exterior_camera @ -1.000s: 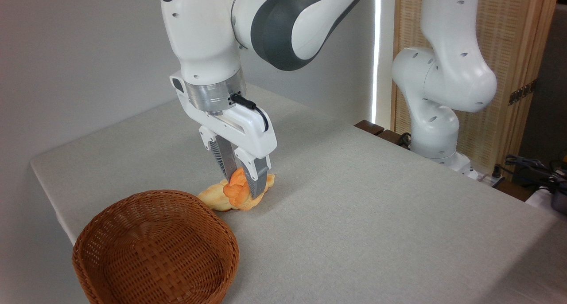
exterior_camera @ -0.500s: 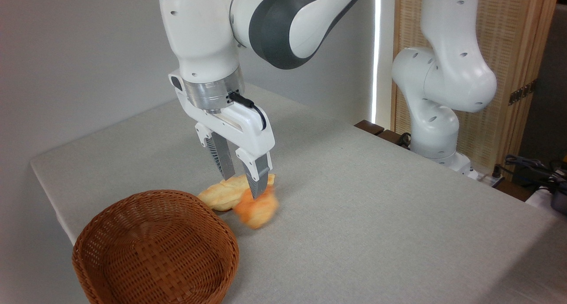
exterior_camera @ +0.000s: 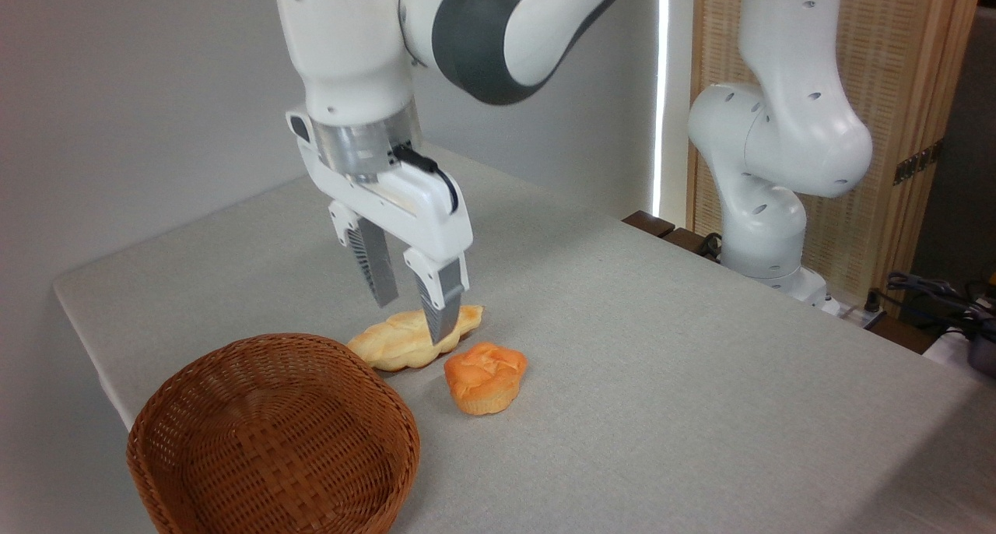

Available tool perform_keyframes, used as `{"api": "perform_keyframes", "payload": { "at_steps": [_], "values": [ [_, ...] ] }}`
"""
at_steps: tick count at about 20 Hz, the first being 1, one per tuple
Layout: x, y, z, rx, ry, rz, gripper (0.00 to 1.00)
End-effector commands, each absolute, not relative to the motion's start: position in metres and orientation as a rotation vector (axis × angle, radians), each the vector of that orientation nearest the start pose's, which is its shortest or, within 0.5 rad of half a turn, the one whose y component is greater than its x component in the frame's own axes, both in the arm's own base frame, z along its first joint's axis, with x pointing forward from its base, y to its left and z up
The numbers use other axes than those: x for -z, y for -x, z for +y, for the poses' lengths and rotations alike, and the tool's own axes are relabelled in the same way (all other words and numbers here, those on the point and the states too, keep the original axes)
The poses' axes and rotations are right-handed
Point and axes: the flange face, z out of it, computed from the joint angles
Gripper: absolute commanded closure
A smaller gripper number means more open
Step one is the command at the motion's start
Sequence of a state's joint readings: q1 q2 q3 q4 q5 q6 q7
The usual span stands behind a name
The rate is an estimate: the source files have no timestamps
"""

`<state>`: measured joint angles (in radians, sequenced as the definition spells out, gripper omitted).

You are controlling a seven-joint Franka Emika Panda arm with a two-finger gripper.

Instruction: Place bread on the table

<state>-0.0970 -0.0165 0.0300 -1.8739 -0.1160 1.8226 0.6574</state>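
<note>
- bun (exterior_camera: 485,377) sits upright on table (exterior_camera: 700,378), just right of the longer loaf (exterior_camera: 408,338), near basket (exterior_camera: 272,437)
- gripper (exterior_camera: 411,316) above loaf, fingers apart, empty
- bun likely light, soft, squashable; grip gently across its sides

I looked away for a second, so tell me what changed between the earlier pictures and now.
The pincer let go of the bread: a second ago it gripped the bun, now its jaws are open and it has risen. The bun dropped and rolled right, and sits on the table beside the braided loaf, apart from it. The loaf and the basket stayed put.
</note>
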Motion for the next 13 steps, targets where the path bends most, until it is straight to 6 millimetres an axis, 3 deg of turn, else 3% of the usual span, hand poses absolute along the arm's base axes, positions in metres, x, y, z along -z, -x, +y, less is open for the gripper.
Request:
{"api": "perform_keyframes", "payload": {
  "at_steps": [1,13],
  "values": [
    [-0.537,-0.557,-0.042,0.074,3.013,1.126,0.0],
    [-0.551,-0.576,-0.037,0.293,2.937,1.089,0.0]
  ]
}}
